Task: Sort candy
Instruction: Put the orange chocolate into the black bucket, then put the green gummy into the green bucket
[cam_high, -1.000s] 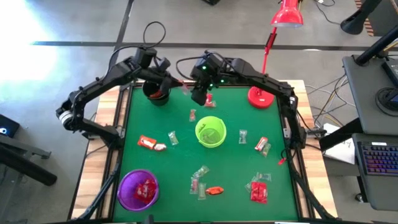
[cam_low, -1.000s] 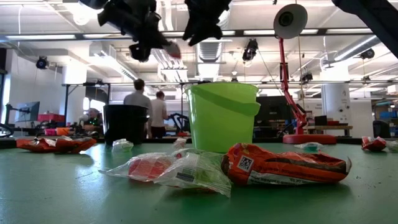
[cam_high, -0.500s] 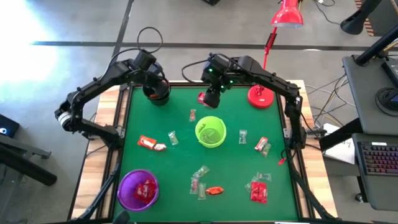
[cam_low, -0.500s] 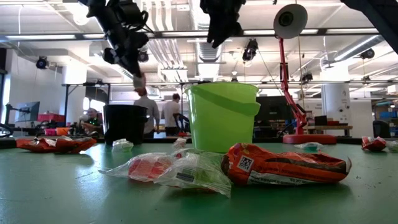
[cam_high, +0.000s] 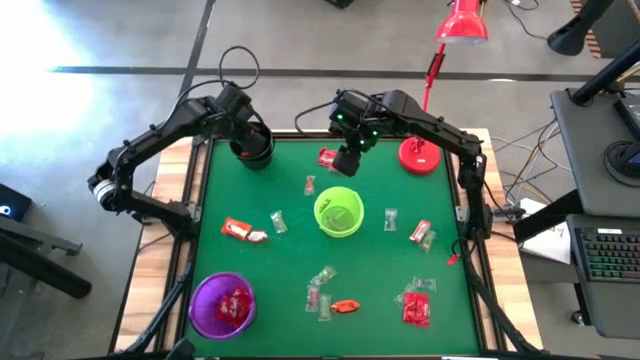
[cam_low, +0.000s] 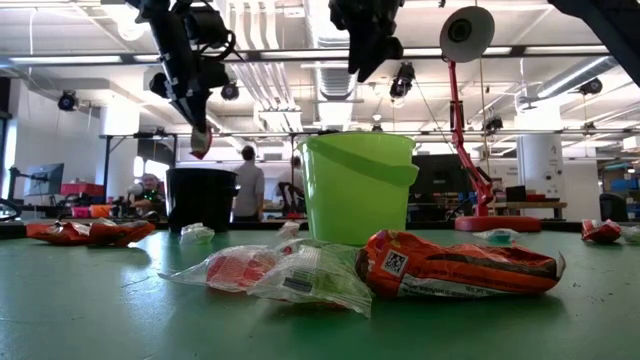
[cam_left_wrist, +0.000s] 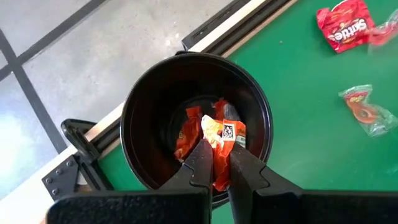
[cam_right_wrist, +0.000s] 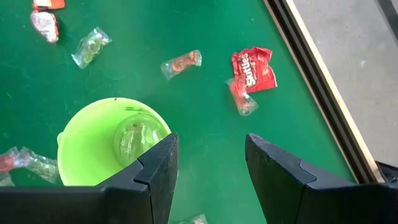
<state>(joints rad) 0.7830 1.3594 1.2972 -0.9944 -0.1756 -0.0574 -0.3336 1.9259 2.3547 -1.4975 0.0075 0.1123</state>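
A: Okay, biggest first: green table (cam_high: 390, 290), both arms at its far edge. Three cups: black cup (cam_high: 252, 147) at the far left corner, green cup (cam_high: 339, 212) mid-table, purple cup (cam_high: 222, 303) at the near left corner with red packs inside.

B: Left gripper (cam_left_wrist: 214, 163)?

A: Pinched on an orange-red wrapper (cam_left_wrist: 222, 138), hanging straight over the black cup's mouth. More red-orange packs already lie in the bottom. The held wrapper hangs with its long axis pointing down, so a plain release should drop it in.

B: Right gripper (cam_right_wrist: 208, 163)?

A: Fingers part open, holding nothing, hovering beyond the green cup's far rim. A clear-wrapped sweet (cam_right_wrist: 132, 138) sits inside that cup.

B: Remaining candy?

A: Scattered. Red Skittles pack (cam_right_wrist: 254, 68) with a clear sweet (cam_right_wrist: 240, 99) touching it, another clear one (cam_right_wrist: 181, 63) near them, all ahead of the right fingers; more lies on the near half. The right arm is nearer those.

B: Change from a second ago?

A: The grippers were close together near the far edge, between the black and green cups, the red wrapper between them. Now the left has swung back over the black cup with the wrapper, and the right has moved toward the green cup, empty.
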